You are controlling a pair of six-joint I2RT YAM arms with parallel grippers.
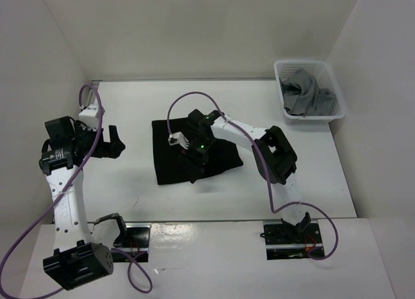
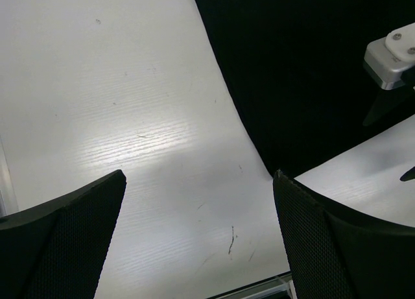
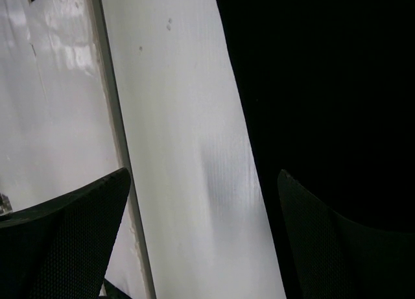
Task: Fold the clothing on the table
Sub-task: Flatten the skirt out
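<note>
While the black clothing point(image 1: 165, 161) lies flat in the middle of the table point(image 1: 130, 195), the right claw point(image 3: 204, 176) hangs over it, spread wide and empty. The left claw point(image 1: 114, 142), equally spread, hovers left of the clothing.

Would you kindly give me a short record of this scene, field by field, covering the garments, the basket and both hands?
black garment: spread flat mid-table
table: white, metal rail along one edge
left hand: open, empty, over bare table beside the black garment
right hand: open, empty, over the black garment's edge
basket: white, slotted, far right corner of the table
grey garment: crumpled inside the basket
</note>
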